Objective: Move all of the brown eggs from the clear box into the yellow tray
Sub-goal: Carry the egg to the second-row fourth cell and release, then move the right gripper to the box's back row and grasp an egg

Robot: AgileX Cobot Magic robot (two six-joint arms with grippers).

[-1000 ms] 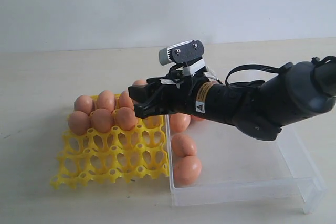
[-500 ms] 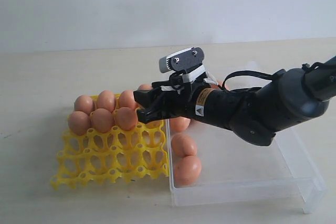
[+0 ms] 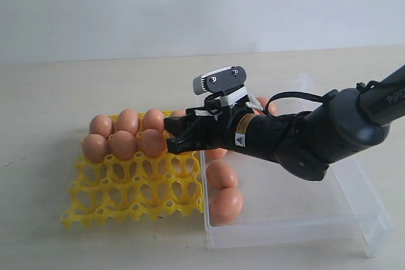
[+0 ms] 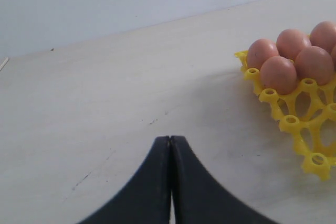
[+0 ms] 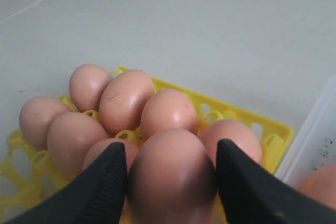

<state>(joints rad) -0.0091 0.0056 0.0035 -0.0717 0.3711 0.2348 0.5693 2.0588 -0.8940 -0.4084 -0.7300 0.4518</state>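
Note:
My right gripper [image 5: 170, 148] is shut on a brown egg [image 5: 172, 177], one finger on each side of it. It holds the egg low over the right side of the yellow tray [image 3: 126, 194], just in front of the eggs in the back two rows [image 3: 123, 145]. The held egg is mostly hidden behind the gripper [image 3: 176, 138] in the exterior view. The clear box [image 3: 304, 219] holds three eggs near its left wall [image 3: 226, 203]. Another egg [image 3: 262, 102] peeks out behind the arm. My left gripper [image 4: 170, 139] is shut and empty over bare table, left of the tray [image 4: 294, 124].
The tray's two front rows of cups [image 3: 136, 203] stand open. The box's left wall [image 3: 204, 175] butts against the tray's right edge. My right arm [image 3: 304, 140] spans the box from the right. A pale wall rises behind the table.
My right gripper, carrying the egg, has sunk lower and shifted slightly right, towards the tray's right-hand cups. The eggs in the tray and the box have not moved.

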